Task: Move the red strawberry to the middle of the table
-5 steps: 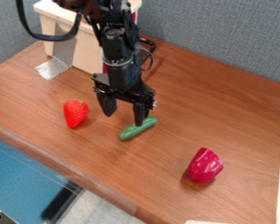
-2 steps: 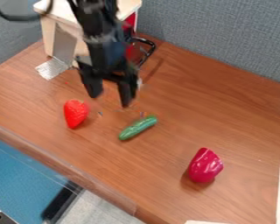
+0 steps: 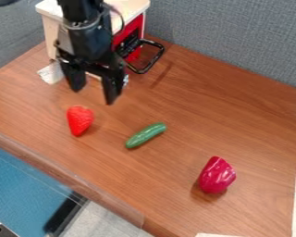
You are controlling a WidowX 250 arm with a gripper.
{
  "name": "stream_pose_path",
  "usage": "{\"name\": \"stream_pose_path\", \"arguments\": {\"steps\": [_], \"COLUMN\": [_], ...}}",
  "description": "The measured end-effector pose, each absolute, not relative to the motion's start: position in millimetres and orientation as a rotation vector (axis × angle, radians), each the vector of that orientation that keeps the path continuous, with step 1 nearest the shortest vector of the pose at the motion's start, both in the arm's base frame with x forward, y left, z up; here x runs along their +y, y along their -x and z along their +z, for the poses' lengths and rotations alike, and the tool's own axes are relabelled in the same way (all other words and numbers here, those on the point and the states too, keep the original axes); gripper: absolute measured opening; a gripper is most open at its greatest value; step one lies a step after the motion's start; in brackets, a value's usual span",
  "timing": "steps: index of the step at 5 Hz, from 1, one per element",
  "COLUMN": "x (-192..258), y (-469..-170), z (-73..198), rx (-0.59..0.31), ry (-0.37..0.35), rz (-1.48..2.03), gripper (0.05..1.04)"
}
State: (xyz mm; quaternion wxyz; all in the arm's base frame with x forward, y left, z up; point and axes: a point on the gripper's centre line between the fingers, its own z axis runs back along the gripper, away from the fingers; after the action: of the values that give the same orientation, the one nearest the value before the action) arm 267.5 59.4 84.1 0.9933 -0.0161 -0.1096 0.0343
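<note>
Red, probably light and rather stiff, the strawberry [image 3: 80,121] lay on the counter [image 3: 194,115] near the widely opened gripper [image 3: 93,95], and a hold across its broad part seemed safer than at the narrow, possibly slippery tip.

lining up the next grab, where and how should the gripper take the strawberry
Best bet is across the middle of the strawberry, from above, with one finger on each long side: it lies with its narrow tip toward the table's near edge, and its sides taper, so gripping near the tip could slip. The gripper hangs open, just beyond it and toward the cucumber's side.
</note>
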Motion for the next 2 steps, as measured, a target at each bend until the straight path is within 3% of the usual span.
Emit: {"name": "stream_pose_path", "arguments": {"steps": [2], "x": [73], "y": [-277], "z": [31], "rx": [-0.126], "ry": [-0.059], "rz": [0.145], "gripper": [0.999]}}
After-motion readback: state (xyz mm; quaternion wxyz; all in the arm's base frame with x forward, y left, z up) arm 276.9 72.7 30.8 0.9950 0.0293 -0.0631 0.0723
